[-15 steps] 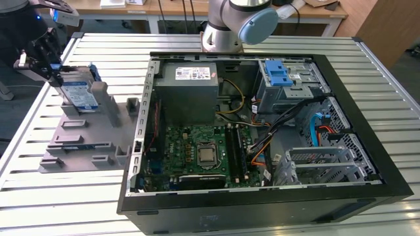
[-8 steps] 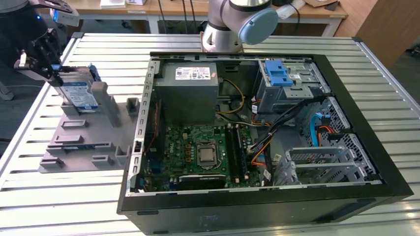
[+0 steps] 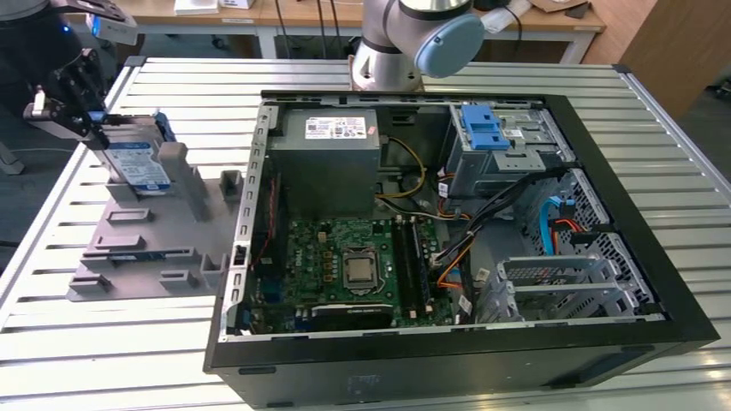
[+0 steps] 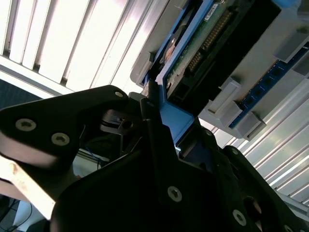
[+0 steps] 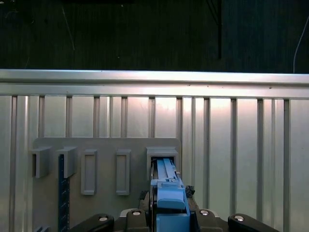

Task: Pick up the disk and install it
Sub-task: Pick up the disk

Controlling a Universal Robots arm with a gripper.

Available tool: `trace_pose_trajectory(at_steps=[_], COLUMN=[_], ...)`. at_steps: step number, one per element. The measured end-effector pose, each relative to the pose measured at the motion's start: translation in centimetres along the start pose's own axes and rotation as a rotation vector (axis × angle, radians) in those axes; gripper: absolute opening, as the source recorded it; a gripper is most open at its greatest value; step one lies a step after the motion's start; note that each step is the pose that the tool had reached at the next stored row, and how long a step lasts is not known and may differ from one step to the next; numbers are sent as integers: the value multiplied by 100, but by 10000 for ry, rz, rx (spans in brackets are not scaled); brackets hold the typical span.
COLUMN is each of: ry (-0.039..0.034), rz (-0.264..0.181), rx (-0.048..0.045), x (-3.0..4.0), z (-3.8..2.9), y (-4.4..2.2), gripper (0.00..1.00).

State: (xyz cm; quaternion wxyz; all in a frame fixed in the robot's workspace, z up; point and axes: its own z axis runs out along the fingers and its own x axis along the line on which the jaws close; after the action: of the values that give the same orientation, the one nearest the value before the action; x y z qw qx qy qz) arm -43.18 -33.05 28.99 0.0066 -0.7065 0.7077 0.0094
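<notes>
The disk (image 3: 135, 161), silver with a blue-and-white label and a blue bracket, stands on edge and slightly tilted in the grey slotted holder (image 3: 149, 244) on the exterior view's left. My gripper (image 3: 98, 127) is at its upper far edge, shut on it. In the second wrist view the black fingers (image 4: 159, 145) clamp the blue bracket (image 4: 177, 120), and the disk's circuit-board side (image 4: 200, 46) runs away from them. The first wrist view has the bracket (image 5: 168, 191) between the gripper (image 5: 169, 215) and a holder slot (image 5: 161, 157).
The open computer case (image 3: 617, 214) lies on the slatted metal table (image 3: 137, 360), with the blue-latched drive cage (image 3: 494, 130), the power supply box (image 3: 329, 141) and the motherboard (image 3: 354, 261) inside. The arm's base (image 3: 395, 51) stands behind the case. A thin blue board (image 5: 61, 193) sits in another holder slot.
</notes>
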Motion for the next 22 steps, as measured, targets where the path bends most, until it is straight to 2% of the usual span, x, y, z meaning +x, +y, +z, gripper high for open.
trace_pose_trajectory(at_steps=[11,22], ry=[-1,-1], rz=[0,0], rx=[1,2], x=[-3,-4], z=[-131,-182], y=[1,1], gripper=[36,36])
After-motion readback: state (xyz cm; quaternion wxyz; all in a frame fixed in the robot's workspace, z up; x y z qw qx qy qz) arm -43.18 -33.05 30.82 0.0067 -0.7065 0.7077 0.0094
